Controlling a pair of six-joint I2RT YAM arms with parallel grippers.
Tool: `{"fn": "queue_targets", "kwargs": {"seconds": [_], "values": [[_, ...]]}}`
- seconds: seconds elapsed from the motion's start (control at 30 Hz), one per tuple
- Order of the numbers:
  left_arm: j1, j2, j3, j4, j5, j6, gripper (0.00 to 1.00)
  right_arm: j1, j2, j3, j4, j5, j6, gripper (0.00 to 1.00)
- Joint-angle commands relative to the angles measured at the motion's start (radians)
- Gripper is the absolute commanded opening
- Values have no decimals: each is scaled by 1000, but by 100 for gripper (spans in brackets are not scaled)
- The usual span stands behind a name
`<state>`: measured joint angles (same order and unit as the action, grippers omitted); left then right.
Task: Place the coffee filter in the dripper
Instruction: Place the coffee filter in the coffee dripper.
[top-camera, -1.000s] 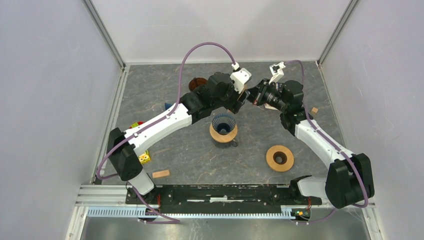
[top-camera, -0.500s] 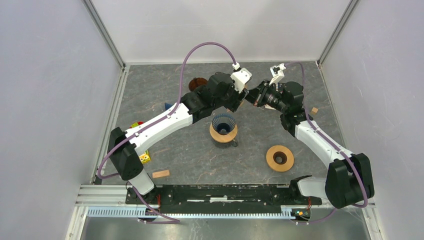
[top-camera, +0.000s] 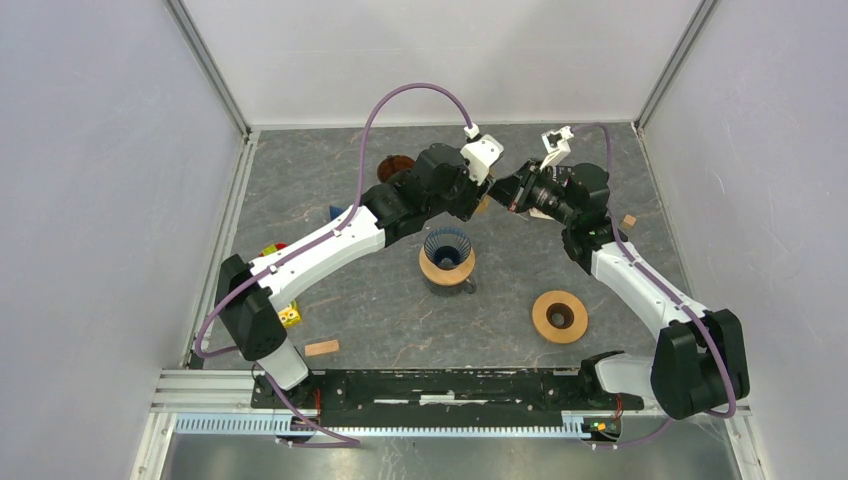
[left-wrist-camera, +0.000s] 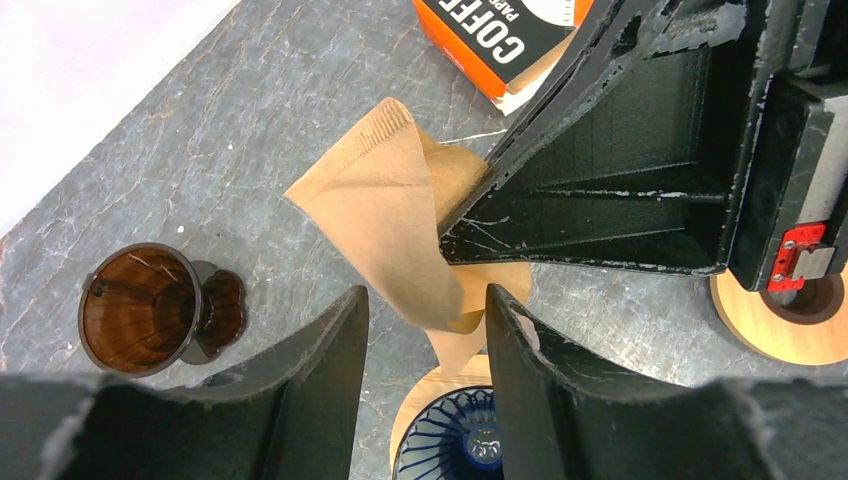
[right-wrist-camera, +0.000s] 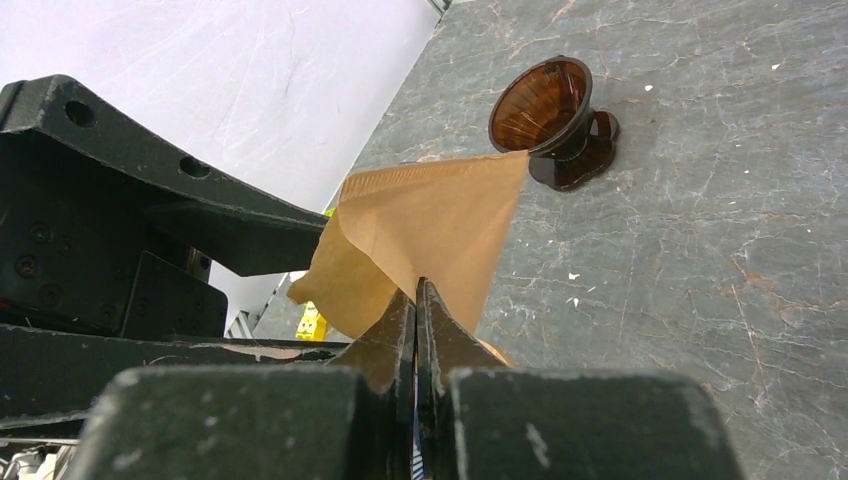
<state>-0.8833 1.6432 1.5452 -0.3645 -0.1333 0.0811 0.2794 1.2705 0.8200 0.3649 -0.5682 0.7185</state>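
The brown paper coffee filter (left-wrist-camera: 380, 200) hangs in the air, pinched at one edge by my right gripper (right-wrist-camera: 415, 285), which is shut on it. In the right wrist view the coffee filter (right-wrist-camera: 440, 220) fans out above the fingers. My left gripper (left-wrist-camera: 428, 300) is open, its jaws standing either side of the filter's lower tip with a gap on the left side. Straight below sits the blue ribbed dripper (left-wrist-camera: 470, 445) on its wooden ring. From above, both grippers meet just behind the dripper (top-camera: 448, 248).
An amber dripper (top-camera: 395, 165) stands at the back left. A spare wooden ring (top-camera: 559, 316) lies front right. An orange filter box (left-wrist-camera: 510, 35) lies behind the grippers. Small blocks (top-camera: 288, 315) and a wooden piece (top-camera: 321, 347) sit near the left arm's base.
Both wrists have stayed nearly still together over the blue dripper. The filter stays in my right gripper.
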Motion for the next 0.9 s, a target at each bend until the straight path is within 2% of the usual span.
{"fn": "queue_targets", "kwargs": {"seconds": [0.0, 0.43, 0.87], "values": [[-2, 1, 45, 38, -32, 25, 53, -5, -26, -12, 47, -15, -21, 0], [9, 0, 48, 41, -72, 8, 59, -6, -33, -16, 42, -13, -42, 0], [31, -7, 50, 36, -70, -54, 69, -6, -36, -19, 25, -1, -84, 0]]}}
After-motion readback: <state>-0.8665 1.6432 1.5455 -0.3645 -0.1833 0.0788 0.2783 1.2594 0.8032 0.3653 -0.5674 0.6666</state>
